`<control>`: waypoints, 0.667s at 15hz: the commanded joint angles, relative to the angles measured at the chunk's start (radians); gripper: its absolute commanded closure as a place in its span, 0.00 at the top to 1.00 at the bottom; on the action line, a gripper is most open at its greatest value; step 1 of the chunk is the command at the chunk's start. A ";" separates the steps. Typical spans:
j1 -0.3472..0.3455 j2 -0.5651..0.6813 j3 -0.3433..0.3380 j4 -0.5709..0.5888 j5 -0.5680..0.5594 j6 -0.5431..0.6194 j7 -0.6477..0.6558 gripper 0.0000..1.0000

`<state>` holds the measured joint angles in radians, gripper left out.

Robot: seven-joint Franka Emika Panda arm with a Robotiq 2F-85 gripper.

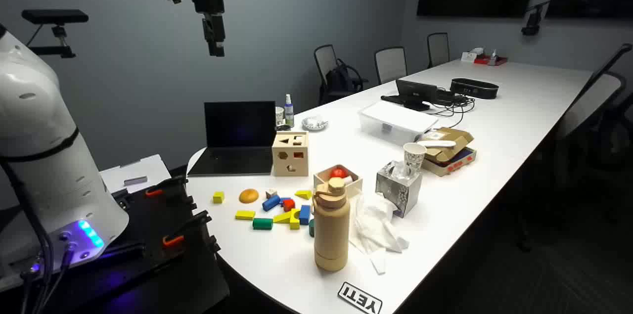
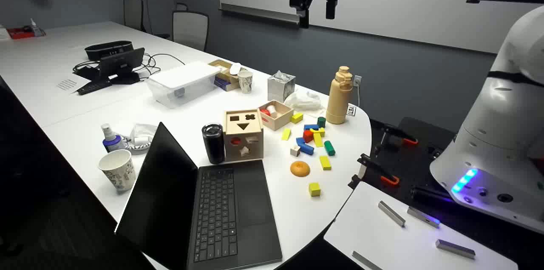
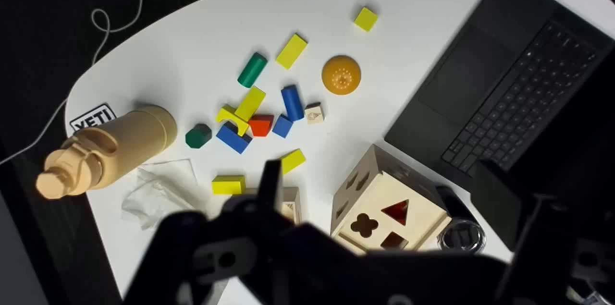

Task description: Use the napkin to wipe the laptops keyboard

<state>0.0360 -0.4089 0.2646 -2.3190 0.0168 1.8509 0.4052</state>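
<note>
A crumpled white napkin lies on the white table beside the tan bottle, seen in both exterior views [image 1: 373,222] [image 2: 302,100] and in the wrist view [image 3: 161,194]. A black laptop stands open with a dark screen in both exterior views [image 1: 240,126] [image 2: 163,202]. Its keyboard [image 2: 216,214] is bare and also shows in the wrist view [image 3: 519,98], where the screen is mostly hidden. My gripper [image 2: 317,19] is open and empty, high above the table. It also shows in an exterior view [image 1: 216,52] and the wrist view [image 3: 382,165].
A wooden shape-sorter box [image 2: 243,136] and a black tumbler [image 2: 213,142] stand beside the laptop. Several coloured blocks [image 1: 271,202] lie in front. The tan bottle [image 1: 332,230], a tissue box [image 1: 398,188] and an open wooden box [image 2: 276,121] stand near the napkin.
</note>
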 commanded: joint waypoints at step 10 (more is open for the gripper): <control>-0.098 0.241 -0.076 0.196 -0.357 -0.004 0.080 1.00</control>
<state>-0.0196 -0.3126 0.2135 -2.2420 -0.2122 1.8529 0.4380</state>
